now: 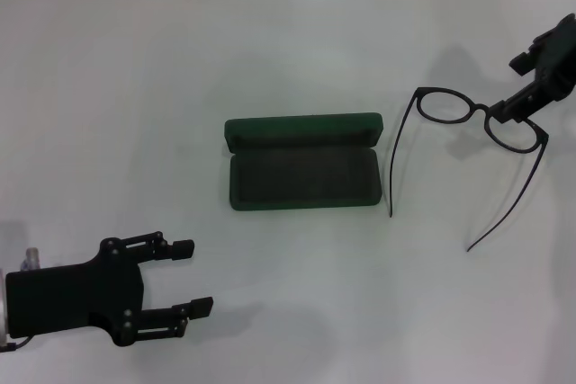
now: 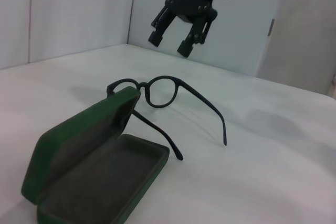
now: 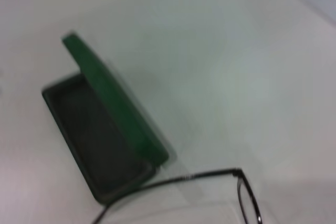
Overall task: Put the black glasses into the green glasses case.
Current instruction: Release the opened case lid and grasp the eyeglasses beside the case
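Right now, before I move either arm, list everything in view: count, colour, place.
dark green hinged hard glasses case: one, green with dark lining, open and empty, table centre.
thin black-framed eyeglasses: one, black, temples unfolded, on the table right of the case, apart from it.
white table: one, white, under everything.
left gripper: one, black, open, low at the near left, holding nothing.
right gripper: one, black, open, above the eyeglasses at the far right, not touching them.
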Tool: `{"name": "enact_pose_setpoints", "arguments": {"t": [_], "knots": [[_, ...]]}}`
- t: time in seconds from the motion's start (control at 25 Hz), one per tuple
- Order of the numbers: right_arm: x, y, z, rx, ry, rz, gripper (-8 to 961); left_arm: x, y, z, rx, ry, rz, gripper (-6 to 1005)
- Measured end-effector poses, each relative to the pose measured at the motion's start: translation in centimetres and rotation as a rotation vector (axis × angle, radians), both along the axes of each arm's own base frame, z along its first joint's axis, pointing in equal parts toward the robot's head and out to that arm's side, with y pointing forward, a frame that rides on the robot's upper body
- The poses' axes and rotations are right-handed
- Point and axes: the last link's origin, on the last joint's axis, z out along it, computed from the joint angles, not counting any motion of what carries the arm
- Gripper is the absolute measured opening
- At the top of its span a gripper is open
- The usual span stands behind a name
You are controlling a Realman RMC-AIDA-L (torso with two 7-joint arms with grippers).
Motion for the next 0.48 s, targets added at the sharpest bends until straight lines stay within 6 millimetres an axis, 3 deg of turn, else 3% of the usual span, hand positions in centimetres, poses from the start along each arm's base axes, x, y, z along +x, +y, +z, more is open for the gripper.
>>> {"name": "enact_pose_setpoints", "arguments": {"t": [0.28, 0.48], "knots": [[-0.3, 1.1, -2.8, -0.006, -0.135, 0.077, 850, 0.0, 0.0, -0.1, 0.000, -0.001, -0.005, 766], [0.6, 1.6, -4.4, 0.019, -0.159, 0.079, 848, 0.0, -0.1, -0.2, -0.002, -0.003, -0.005, 766]]}}
